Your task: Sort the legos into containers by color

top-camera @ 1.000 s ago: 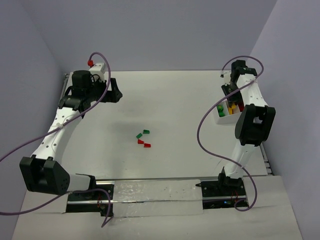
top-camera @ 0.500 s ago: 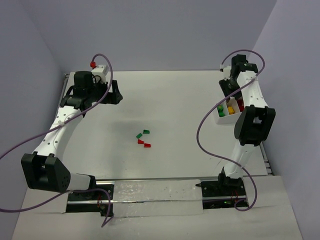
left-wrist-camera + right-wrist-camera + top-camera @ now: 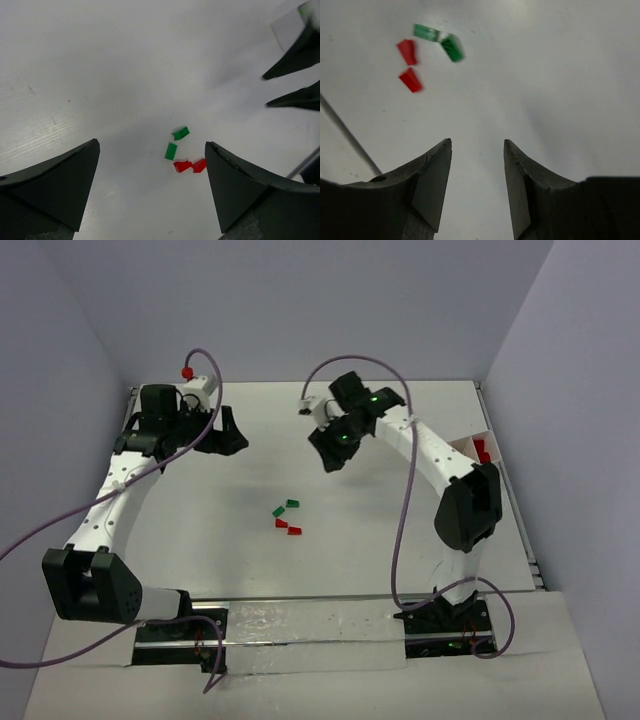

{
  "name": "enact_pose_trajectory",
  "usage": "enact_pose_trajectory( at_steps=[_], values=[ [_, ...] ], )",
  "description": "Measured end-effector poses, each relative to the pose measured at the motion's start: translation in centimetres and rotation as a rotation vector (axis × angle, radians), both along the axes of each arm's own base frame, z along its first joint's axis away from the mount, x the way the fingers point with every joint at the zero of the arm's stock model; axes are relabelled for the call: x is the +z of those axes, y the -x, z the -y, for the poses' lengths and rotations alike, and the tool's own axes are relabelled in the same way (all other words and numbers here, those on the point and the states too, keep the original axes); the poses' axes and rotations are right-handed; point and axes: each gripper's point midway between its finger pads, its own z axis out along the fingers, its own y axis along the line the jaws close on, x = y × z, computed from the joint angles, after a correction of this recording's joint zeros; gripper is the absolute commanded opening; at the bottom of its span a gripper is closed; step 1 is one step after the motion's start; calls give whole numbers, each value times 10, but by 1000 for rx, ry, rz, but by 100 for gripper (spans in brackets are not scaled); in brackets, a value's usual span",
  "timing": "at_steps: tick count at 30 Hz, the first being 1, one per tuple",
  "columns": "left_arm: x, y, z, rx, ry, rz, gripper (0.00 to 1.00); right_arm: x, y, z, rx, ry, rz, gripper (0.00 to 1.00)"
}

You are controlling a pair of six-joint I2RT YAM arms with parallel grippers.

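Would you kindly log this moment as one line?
left gripper: open, empty | right gripper: open, empty | loose: two green legos, two red legos | tray: far right

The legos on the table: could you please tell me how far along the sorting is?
Done: some sorted red legos lie in the white tray at the right edge; its other compartments are hidden. In hand: nothing; the right gripper and the left gripper are both open and empty. Left: two loose green legos and two loose red legos on the table.
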Motion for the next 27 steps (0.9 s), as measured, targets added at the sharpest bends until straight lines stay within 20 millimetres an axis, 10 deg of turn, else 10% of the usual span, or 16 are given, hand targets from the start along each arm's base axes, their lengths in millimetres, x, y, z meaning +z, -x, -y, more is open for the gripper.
enact_pose_trajectory(
  at_steps=[7,27],
  values=[
    [21,5,-20,-37,205,-29,97,-59,31,-72,189,-22,-112,52],
    [25,10,-20,-115,389,-110,97,-120,29,-114,321,97,-57,52]
  ],
)
